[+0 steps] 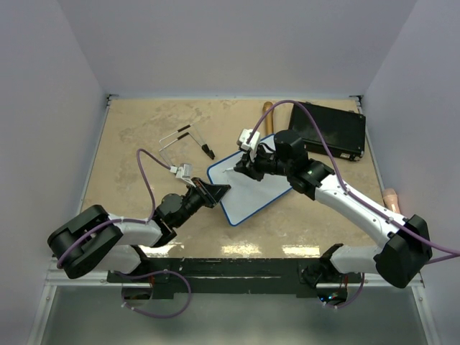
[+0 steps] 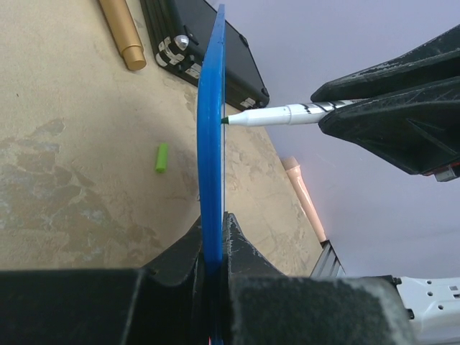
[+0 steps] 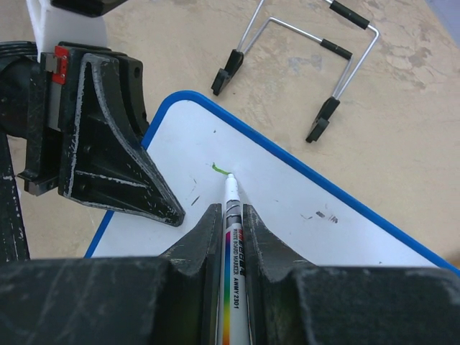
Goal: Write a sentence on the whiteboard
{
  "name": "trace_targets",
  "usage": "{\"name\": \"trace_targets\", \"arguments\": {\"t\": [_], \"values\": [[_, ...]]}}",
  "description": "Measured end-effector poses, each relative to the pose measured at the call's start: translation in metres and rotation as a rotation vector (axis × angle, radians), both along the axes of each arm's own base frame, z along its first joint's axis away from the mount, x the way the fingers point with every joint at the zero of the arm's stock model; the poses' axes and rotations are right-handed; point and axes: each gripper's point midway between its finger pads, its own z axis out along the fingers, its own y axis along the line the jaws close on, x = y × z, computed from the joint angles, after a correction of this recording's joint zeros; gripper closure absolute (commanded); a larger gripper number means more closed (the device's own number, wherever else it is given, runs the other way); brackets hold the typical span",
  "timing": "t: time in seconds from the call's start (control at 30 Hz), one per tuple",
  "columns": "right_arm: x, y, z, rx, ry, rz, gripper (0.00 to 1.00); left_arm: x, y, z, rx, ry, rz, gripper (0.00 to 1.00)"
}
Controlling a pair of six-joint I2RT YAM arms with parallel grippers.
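Observation:
The whiteboard, white with a blue rim, lies tilted at the table's middle. My left gripper is shut on its near-left edge. In the left wrist view the board shows edge-on as a blue strip pinched between the fingers of the left gripper. My right gripper is shut on a white marker. The marker's tip touches the board at the end of a short green stroke. The right gripper hovers just above the board, and the marker meets the board face from the right.
A black case lies at the back right beside a tan cylinder. A wire stand with black tips sits back left of the board. A small green cap lies on the table. A peach rod rests at the right edge.

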Motion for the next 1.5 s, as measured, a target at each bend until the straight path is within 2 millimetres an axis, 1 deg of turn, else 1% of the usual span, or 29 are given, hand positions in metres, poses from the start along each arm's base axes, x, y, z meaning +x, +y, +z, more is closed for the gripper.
{"name": "trace_targets", "arguments": {"t": [0.5, 0.83, 1.17, 1.5], "values": [[0.01, -0.007, -0.001, -0.012, -0.004, -0.067, 1.0, 0.0, 0.002, -0.001, 0.01, 0.006, 0.007, 1.0], [-0.001, -0.001, -0.001, 0.0, 0.007, 0.009, 1.0, 0.0, 0.001, 0.0, 0.008, 0.004, 0.004, 1.0], [-0.002, -0.001, -0.001, 0.001, 0.009, 0.014, 1.0, 0.0, 0.001, 0.0, 0.006, 0.002, 0.002, 1.0], [-0.006, -0.002, -0.006, -0.024, 0.0, 0.048, 1.0, -0.001, 0.002, 0.0, 0.008, 0.004, 0.003, 1.0]]}}
